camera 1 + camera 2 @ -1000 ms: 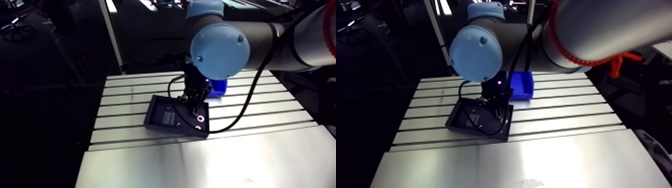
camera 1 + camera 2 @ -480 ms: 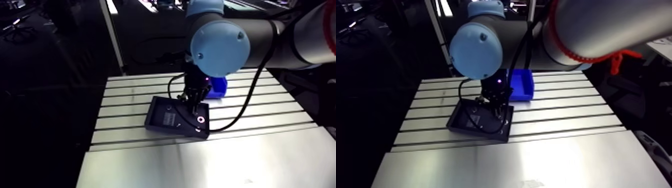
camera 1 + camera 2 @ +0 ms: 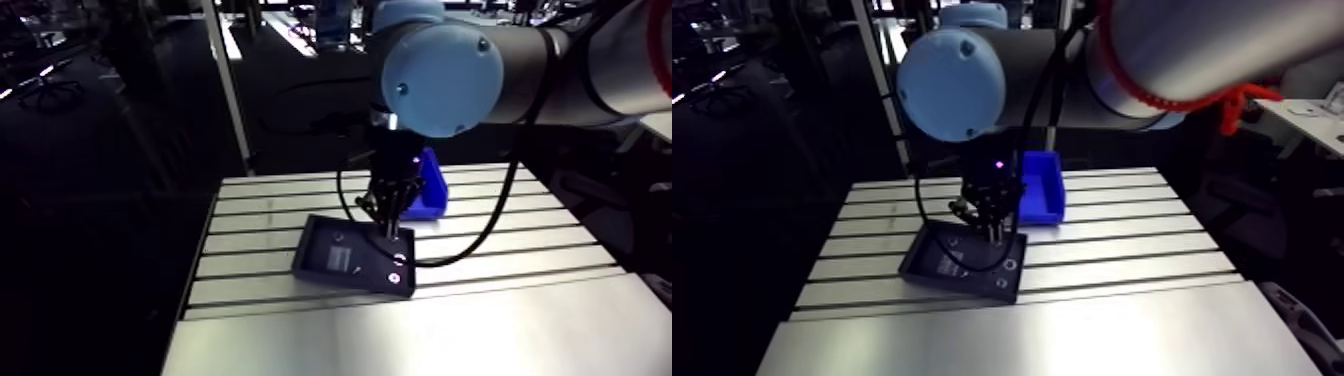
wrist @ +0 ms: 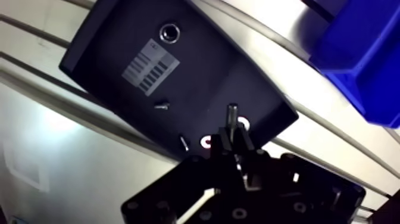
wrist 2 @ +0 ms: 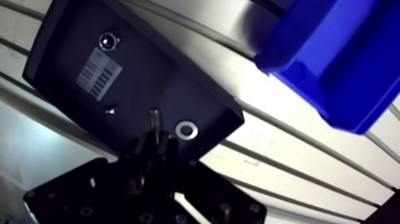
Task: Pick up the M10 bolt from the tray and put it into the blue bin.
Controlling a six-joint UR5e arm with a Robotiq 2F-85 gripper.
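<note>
In the wrist view my gripper [image 4: 234,140] is shut on a slim grey bolt [image 4: 232,115], whose shaft sticks out past the fingertips. Under it lies the black tray [image 4: 208,71], and the bolt hangs over the tray's edge nearest the gripper. Beside the tray, ahead of the gripper, stands the blue bin [image 4: 363,53]. The arm view shows the gripper [image 3: 388,215] a little above the tray [image 3: 335,262], with the bin [image 3: 430,188] just behind it.
The tray holds a white barcode label [image 4: 150,67], a round nut [image 4: 171,32], two small screws [image 4: 161,106] and two washers [image 4: 206,142]. The tray and bin rest on the slotted aluminium table [image 3: 500,240], and a smooth metal sheet [image 3: 420,335] covers its front.
The gripper has risen from the tray floor and now hangs above the tray. The arm camera has shifted with the arm. Tray and bin have not moved.
</note>
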